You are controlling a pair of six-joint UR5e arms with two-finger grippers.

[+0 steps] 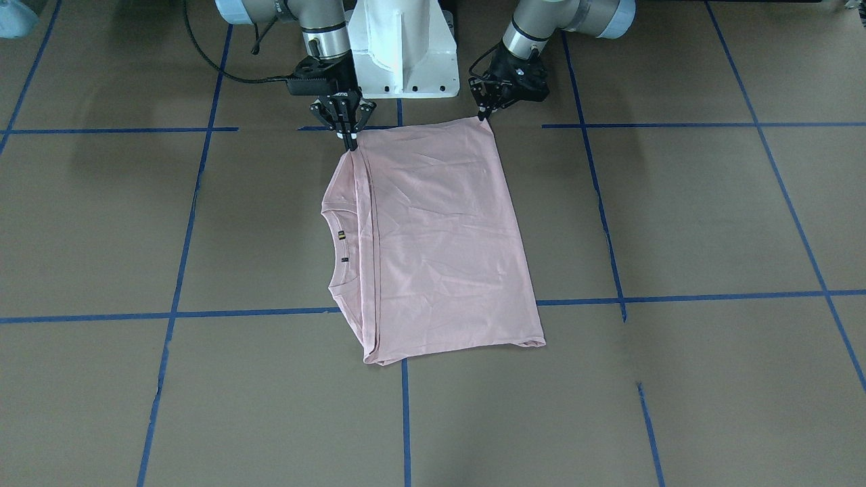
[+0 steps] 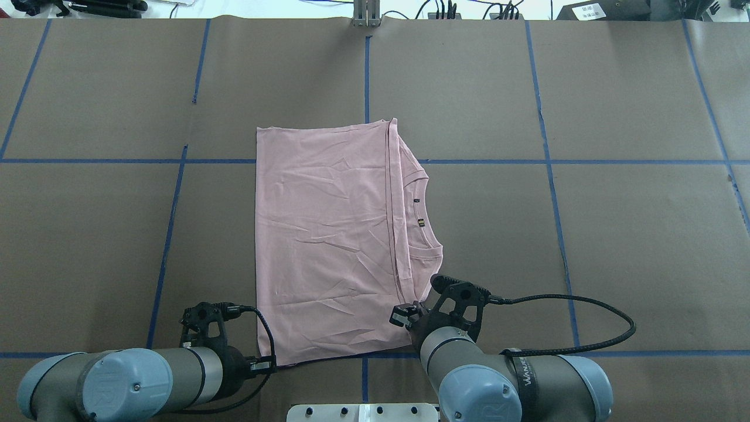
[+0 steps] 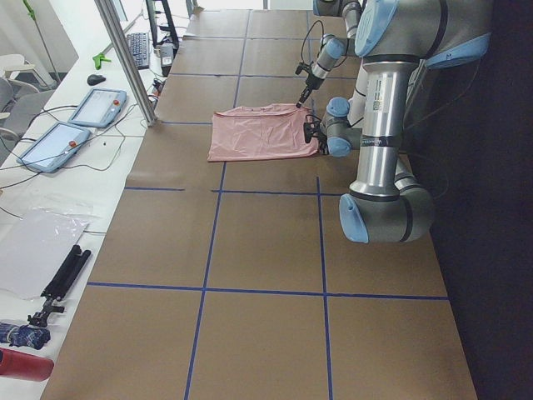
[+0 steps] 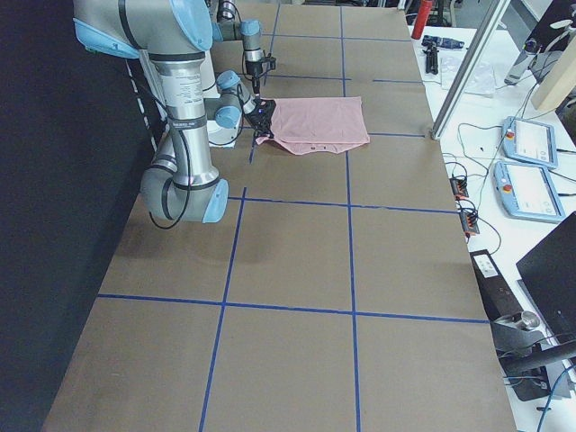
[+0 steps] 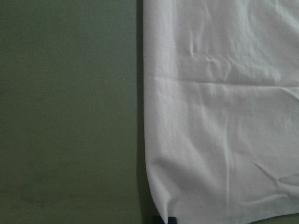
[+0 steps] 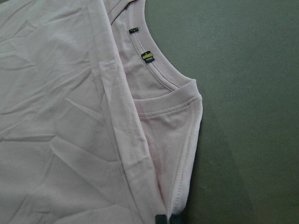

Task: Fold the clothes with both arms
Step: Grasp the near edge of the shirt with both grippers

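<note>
The pale pink T-shirt (image 1: 440, 243) (image 2: 328, 246) lies flat and folded on the brown table, print hidden, with its collar and small tags (image 2: 420, 222) (image 6: 147, 56) showing on the robot's right. My left gripper (image 1: 484, 116) (image 5: 172, 220) is shut on the shirt's near corner on the robot's left. My right gripper (image 1: 350, 142) (image 6: 167, 219) is shut on the near shoulder edge by the collar. Both grippers are low at the table, close to the base. In the side views the shirt (image 3: 254, 133) (image 4: 319, 121) appears small to one side of the two arms.
The white pedestal base (image 1: 404, 47) stands just behind the shirt's near edge. A black cable (image 2: 586, 328) loops in the air from the right arm. Blue tape lines (image 1: 176, 291) grid the brown cover. Tablets (image 3: 92, 108) and tools lie on a side bench.
</note>
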